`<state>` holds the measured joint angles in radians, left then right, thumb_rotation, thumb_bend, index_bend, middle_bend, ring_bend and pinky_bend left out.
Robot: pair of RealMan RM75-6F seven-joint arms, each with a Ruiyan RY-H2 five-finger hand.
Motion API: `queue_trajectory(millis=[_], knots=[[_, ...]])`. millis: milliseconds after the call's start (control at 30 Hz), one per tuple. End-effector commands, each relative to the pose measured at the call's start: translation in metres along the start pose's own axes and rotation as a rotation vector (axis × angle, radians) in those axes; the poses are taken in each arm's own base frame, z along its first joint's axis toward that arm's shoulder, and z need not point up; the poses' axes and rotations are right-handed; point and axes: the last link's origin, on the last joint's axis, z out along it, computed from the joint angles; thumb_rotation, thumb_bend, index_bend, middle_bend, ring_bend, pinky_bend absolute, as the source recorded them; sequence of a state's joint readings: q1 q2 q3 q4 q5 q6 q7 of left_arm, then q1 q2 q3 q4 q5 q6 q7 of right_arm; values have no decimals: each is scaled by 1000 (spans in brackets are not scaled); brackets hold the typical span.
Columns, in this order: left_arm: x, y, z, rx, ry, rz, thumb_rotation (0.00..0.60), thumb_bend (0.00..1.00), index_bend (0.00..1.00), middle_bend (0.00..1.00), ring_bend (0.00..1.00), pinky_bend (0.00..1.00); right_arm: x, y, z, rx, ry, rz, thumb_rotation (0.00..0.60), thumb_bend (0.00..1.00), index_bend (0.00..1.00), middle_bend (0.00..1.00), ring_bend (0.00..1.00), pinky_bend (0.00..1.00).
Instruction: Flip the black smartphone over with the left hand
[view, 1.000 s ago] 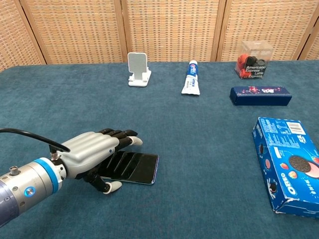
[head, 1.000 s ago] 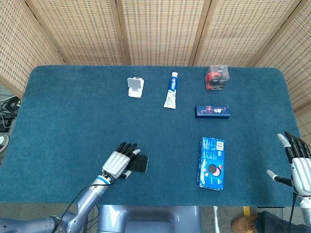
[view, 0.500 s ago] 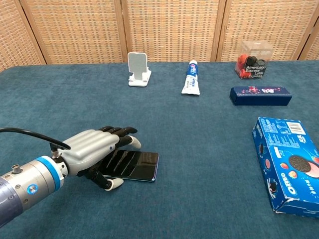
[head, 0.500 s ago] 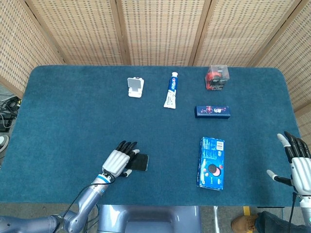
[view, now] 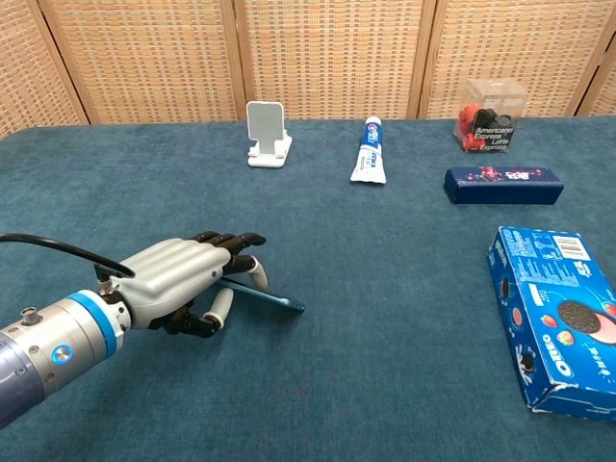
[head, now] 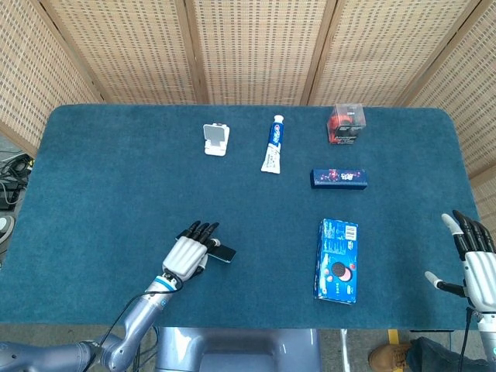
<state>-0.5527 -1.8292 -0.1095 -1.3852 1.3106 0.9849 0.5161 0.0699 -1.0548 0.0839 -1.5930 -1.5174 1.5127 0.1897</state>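
left hand [view: 183, 279] grips the black smartphone [view: 269, 295] tilted on its near edge; bare desk [head: 101, 178] around. right hand [head: 474, 260] spread, holding nothing.

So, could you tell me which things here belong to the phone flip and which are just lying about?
Part of the job:
- black smartphone, tilted up on edge
- left hand, holding it

Lying about:
- phone stand
- toothpaste tube
- Oreo box
- dark blue box
- clear box
- right hand, idle

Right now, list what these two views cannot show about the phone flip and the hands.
- Black smartphone: tilted edge-on in both views, so which face is up cannot be told.
- Left hand: its own back hides the contact with the phone.
- Right hand: head view only, wrist cut off by the bottom edge; absent from chest view.
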Motion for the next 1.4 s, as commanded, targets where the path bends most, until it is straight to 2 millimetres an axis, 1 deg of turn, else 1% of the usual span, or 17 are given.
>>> queue_trajectory(millis=[33,200,267,367,433,467,533,633,700,833,900,1000,1167,1200,1233,1333,1400], knots=[[4,1,3,1,7,12,600,751,396,0,0,0,0,0,0,0,-1,-1,600,0,45,0,0,0],[11,2,17,7,5,51,600,741,396,0,0,0,-2,0,0,1,-8,-5,600,0,45,0,0,0],[14,4,25,9,-2,63,600,726,366,0,0,0,-3,0,1,0,-12,-7,600,0,45,0,0,0],[19,5,35,11,-2,73,600,677,208,0,0,0,-5,0,1,-2,-17,-11,600,0,48,0,0,0],[23,6,44,10,7,77,600,591,92,0,0,0,-6,0,2,-5,-21,-14,600,0,50,0,0,0],[25,7,49,10,9,76,600,555,61,0,0,0,-6,0,2,-7,-22,-16,600,0,50,0,0,0],[28,9,56,9,16,68,600,433,8,0,0,0,-7,1,3,-10,-24,-19,600,0,50,0,0,0],[30,11,64,6,20,52,600,293,0,0,0,0,-8,1,4,-14,-29,-22,600,0,50,0,0,0],[31,13,67,4,27,41,600,230,0,0,0,0,-9,1,5,-16,-32,-25,600,0,50,0,0,0],[40,11,66,1,71,9,600,156,0,0,0,0,-10,2,5,-19,-33,-26,600,0,50,0,0,0],[51,4,61,7,111,-15,600,70,0,0,0,0,-9,2,5,-19,-31,-25,600,0,51,0,0,0],[69,-8,48,4,166,-28,600,0,0,0,0,0,-9,1,4,-16,-30,-22,600,0,51,0,0,0],[107,-39,12,14,268,-30,600,0,0,0,0,0,-9,-1,3,-7,-31,-18,600,0,51,0,0,0],[116,-48,1,22,287,-33,600,0,0,0,0,0,-9,-2,2,-4,-32,-18,600,0,51,0,0,0],[120,-53,-6,25,294,-33,600,0,0,0,0,0,-9,-2,2,-2,-33,-18,600,0,51,0,0,0],[136,-78,-39,69,321,-37,600,0,0,0,0,0,-9,-4,1,5,-32,-21,600,0,51,0,0,0],[141,-90,-60,103,320,-46,600,0,0,0,0,0,-9,-5,1,7,-31,-23,600,0,51,0,0,0]])
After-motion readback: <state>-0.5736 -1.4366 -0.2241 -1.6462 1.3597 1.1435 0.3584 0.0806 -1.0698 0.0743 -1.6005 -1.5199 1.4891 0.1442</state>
